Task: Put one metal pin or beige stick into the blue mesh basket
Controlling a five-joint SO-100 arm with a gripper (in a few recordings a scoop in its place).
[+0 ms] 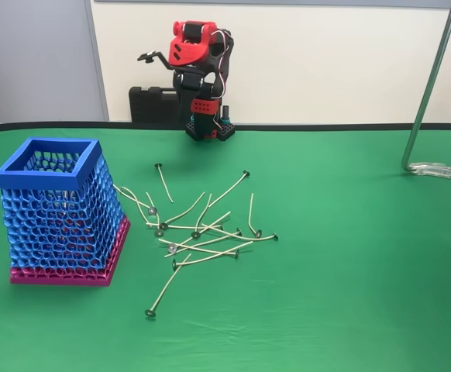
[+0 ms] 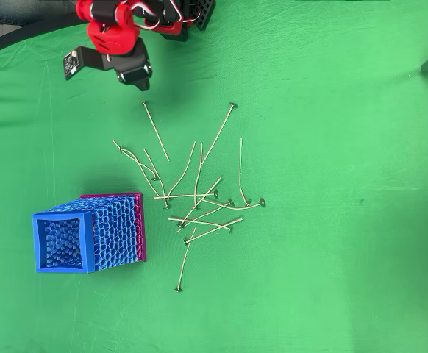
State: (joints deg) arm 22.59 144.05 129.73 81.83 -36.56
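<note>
Your red-and-black gripper (image 1: 157,56): raised at far edge, folded back; jaw state unclear; thin beige sticks (image 1: 202,232): scattered mid-table; tall blue mesh basket (image 1: 59,209): upright, left of pile.

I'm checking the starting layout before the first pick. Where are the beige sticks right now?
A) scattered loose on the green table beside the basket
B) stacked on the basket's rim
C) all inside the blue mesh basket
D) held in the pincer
A: the beige sticks lie scattered on the green table to the right of the blue mesh basket in the fixed view, while the pincer stays folded near the arm's base.
</note>
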